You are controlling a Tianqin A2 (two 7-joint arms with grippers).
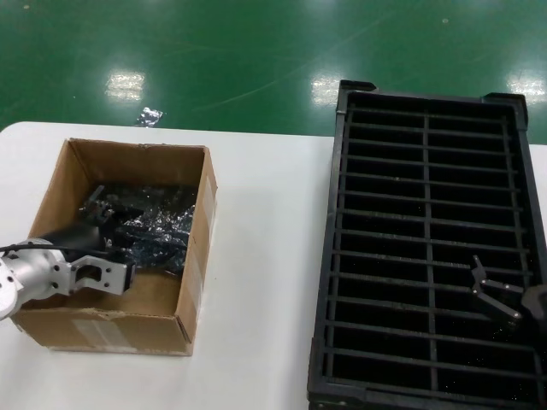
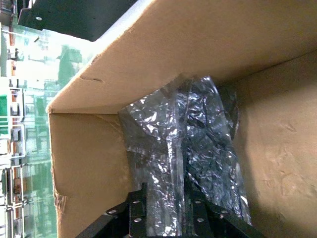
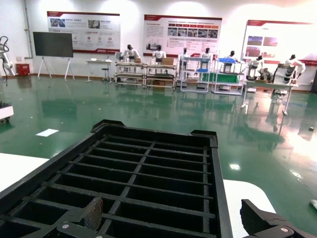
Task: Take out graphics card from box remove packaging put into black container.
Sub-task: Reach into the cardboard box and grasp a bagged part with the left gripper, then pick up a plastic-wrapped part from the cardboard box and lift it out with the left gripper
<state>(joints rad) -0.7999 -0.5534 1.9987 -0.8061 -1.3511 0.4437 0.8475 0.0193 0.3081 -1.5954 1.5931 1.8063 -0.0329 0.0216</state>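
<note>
We see our left hand [image 1: 96, 207] reaching down inside the box [image 1: 195, 282] on the table [image 1: 265, 256], its fingers closing on the packaging [image 2: 183, 148], which lies crumpled with its long axis running from the left wall toward the right wall. Our right hand [image 1: 497, 295] hovers over the black container [image 1: 427, 120], its fingers spread wide and holding nothing.

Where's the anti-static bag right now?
In the head view the crinkly bag lies inside the cardboard box on the table's left side, toward its far half, with the left gripper reaching into the box at it.
</note>
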